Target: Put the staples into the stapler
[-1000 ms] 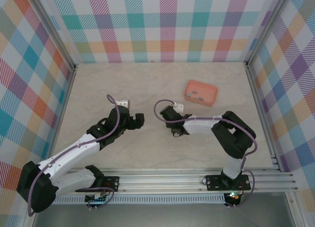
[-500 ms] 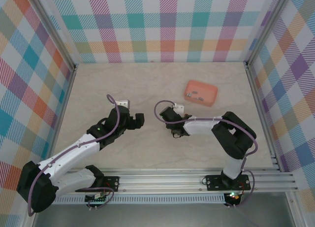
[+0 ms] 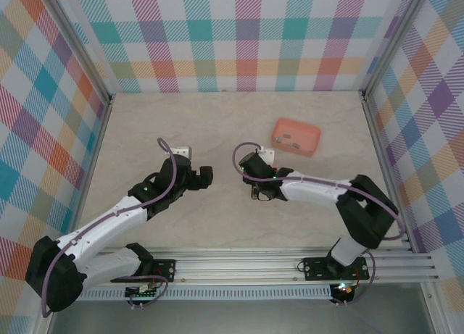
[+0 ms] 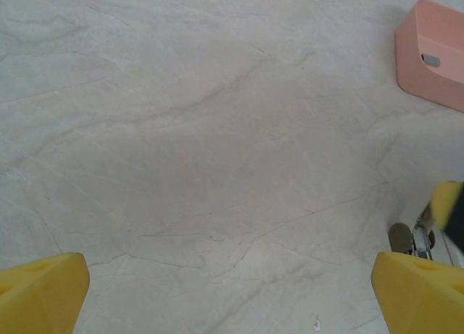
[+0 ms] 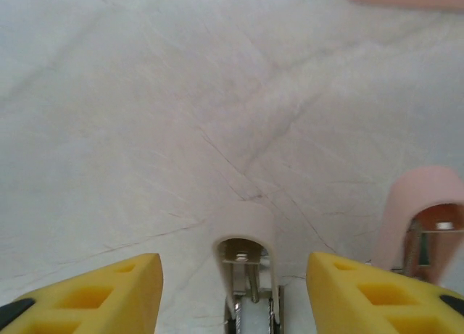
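Top view: the staples (image 3: pixel 288 138) lie in the salmon tray (image 3: pixel 316 138) at 1 o'clock on the desk (image 3: pixel 159 124), with open surface to its far edge. The left pincer (image 3: pixel 201 176) and right pincer (image 3: pixel 259 195) sit mid-desk, apart.

Left wrist: fingers spread, open desk ahead, tray at 2 o'clock.

Right wrist: fingers spread, flanking the pale stapler (image 5: pixel 246 236).

Site: robotics lab test cell | Enclosure: multicoloured checked wall panels (image 3: pixel 246 37) on three sides, held by aluminium frame posts (image 3: pixel 76 48) | Surface: pale marble-patterned desk (image 3: pixel 217 124) | Fixtures: left arm (image 3: pixel 109 222) and right arm (image 3: pixel 319 189) bolted to a slotted aluminium rail (image 3: pixel 239 265) at the near edge | Wiring: exposed purple cable (image 3: pixel 174 167)
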`<move>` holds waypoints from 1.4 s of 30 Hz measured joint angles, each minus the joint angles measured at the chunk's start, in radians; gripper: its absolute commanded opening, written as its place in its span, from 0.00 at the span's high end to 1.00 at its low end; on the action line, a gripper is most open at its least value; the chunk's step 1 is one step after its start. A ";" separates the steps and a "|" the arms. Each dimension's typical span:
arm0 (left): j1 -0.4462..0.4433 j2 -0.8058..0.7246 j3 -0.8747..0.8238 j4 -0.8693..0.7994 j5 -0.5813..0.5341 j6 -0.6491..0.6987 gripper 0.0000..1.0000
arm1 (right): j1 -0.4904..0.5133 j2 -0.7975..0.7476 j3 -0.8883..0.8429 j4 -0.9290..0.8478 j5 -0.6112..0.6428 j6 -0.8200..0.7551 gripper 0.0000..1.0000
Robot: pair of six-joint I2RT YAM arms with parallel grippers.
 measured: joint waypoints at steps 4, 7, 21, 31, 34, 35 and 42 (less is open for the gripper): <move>0.003 0.030 0.031 -0.002 0.023 -0.003 0.00 | -0.019 -0.110 0.013 -0.064 -0.004 -0.068 0.41; 0.006 0.050 0.047 0.000 0.045 -0.006 0.00 | -0.089 -0.153 0.068 -0.148 -0.064 -0.127 0.42; 0.021 0.126 0.072 0.002 0.109 -0.008 0.00 | -0.627 0.231 0.589 -0.487 -0.573 -0.434 0.47; 0.034 0.119 0.072 0.001 0.108 -0.011 0.00 | -0.751 0.521 0.780 -0.626 -0.639 -0.521 0.55; 0.042 0.114 0.072 0.002 0.107 -0.014 0.00 | -0.768 0.549 0.833 -0.662 -0.652 -0.534 0.60; 0.045 0.114 0.072 0.002 0.107 -0.015 0.00 | -0.771 0.555 0.844 -0.670 -0.656 -0.540 0.60; 0.048 0.114 0.072 0.002 0.108 -0.019 0.00 | -0.772 0.562 0.855 -0.749 -0.662 -0.576 0.61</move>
